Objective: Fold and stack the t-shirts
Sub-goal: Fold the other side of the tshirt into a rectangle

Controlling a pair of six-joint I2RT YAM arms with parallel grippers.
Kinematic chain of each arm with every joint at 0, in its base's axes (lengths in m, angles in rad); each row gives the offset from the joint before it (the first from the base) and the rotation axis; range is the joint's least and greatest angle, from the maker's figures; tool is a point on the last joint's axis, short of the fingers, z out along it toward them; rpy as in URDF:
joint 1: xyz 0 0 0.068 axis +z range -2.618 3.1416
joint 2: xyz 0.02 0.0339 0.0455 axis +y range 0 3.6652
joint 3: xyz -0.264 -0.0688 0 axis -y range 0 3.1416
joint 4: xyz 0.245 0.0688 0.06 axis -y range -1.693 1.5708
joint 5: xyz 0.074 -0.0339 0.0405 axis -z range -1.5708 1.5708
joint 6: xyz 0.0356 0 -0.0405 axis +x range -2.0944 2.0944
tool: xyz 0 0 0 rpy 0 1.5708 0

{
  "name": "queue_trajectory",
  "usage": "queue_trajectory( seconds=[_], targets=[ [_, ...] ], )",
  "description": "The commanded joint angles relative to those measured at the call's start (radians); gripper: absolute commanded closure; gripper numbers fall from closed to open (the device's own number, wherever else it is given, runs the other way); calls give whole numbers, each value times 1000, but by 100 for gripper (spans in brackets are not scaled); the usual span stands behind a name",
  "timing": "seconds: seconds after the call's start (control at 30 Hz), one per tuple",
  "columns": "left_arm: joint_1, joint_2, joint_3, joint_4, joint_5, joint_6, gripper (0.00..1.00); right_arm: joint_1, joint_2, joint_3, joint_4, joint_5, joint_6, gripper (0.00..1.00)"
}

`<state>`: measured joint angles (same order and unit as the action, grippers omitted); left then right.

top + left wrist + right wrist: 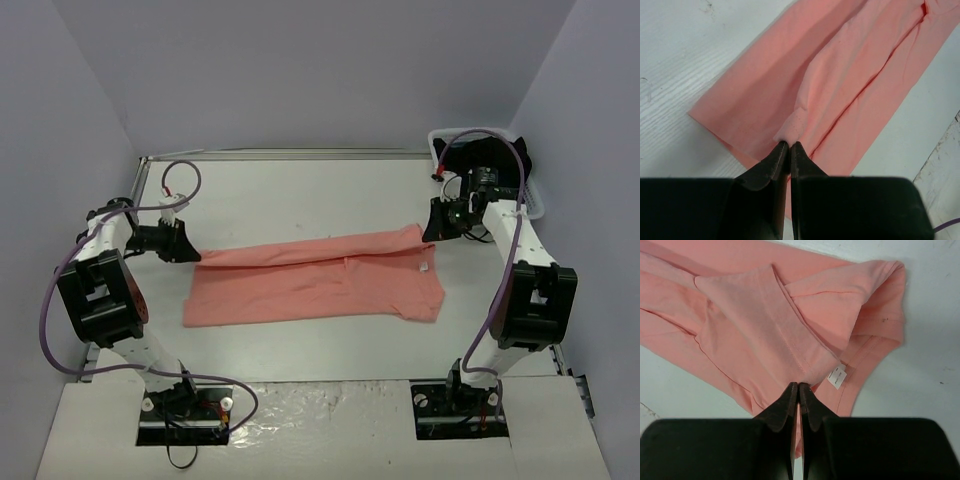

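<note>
On the middle of the counter (300,190) lies the half-folded t-shirt (315,285). Toward the counter's left edge the left claw (790,145) pinches a small pucker of its hem; toward the counter's right edge the right claw (798,386) pinches a folded edge beside the label (837,376). Both bites look thin: uneven pulling could slip one free, skewing the fold.

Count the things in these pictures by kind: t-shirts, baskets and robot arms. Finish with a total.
Pink t-shirt: 1
White basket: 1
Robot arms: 2, the left arm and the right arm
Total: 4
</note>
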<state>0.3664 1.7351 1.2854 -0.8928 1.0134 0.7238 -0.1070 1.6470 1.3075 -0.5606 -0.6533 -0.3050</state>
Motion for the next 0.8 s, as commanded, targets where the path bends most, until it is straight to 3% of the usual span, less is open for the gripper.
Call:
queue_trajectory(
  seconds=[0.0,0.3,0.37,0.4,0.43,0.53,0.77],
  targets=[
    [8,-37,-6,-75,36,103,98,10,-41,-27,-61,11,-52,100],
    [8,-19,-61,-83,13,167,97,49,-13,-89,-93,41,-108,98],
    [6,-22,-81,-103,14,234,96,50,5,-97,-97,58,-111,72],
    [8,-20,-86,-119,10,252,81,50,13,-100,-110,60,-117,60],
    [8,-19,-89,-127,10,264,73,50,20,-100,-113,63,-124,57],
    [8,-14,-92,-150,7,290,72,52,19,-97,-119,64,-134,49],
    [8,0,-20,-164,20,243,68,58,46,-18,-130,43,-132,48]
  ],
)
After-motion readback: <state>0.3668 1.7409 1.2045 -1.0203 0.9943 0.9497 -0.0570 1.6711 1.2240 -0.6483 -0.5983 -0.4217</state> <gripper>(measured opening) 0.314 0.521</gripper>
